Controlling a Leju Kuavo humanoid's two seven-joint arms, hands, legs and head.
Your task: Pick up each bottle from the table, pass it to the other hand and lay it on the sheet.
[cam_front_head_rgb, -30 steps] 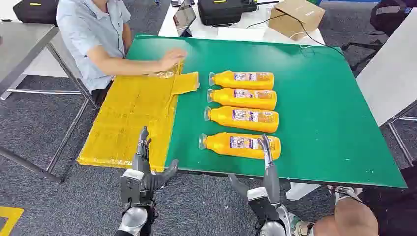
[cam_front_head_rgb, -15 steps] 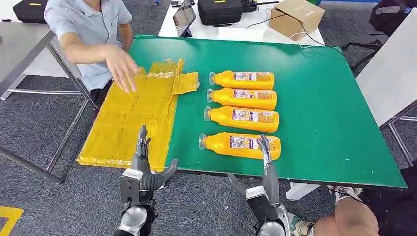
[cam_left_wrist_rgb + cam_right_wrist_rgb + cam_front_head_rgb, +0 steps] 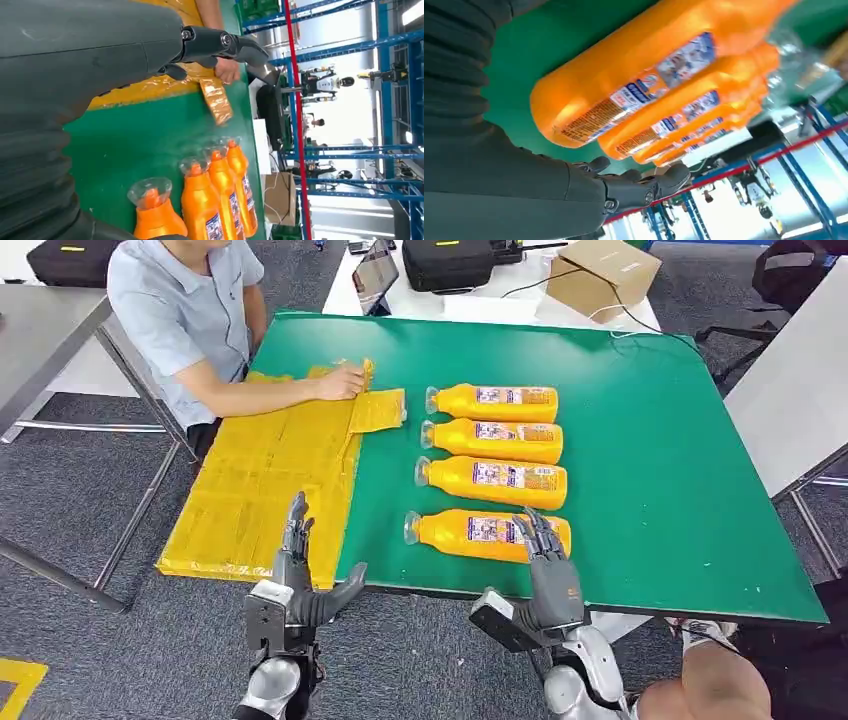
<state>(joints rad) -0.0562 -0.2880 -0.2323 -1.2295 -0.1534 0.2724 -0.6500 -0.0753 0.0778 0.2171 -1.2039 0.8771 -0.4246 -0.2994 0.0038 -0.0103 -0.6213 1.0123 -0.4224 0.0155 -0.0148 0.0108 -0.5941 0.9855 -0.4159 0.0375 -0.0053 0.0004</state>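
Four orange bottles (image 3: 493,462) on the green table (image 3: 660,470) — one yellow sheet (image 3: 262,482).

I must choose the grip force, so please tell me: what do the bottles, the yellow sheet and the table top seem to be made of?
Bottles: probably smooth glossy plastic, with highlights, clear caps and printed labels.
Yellow sheet: seemingly thin plastic film, shiny and crinkled, edges folded.
Table top: matte green surface, perhaps a mat or a laminate; I cannot tell which.
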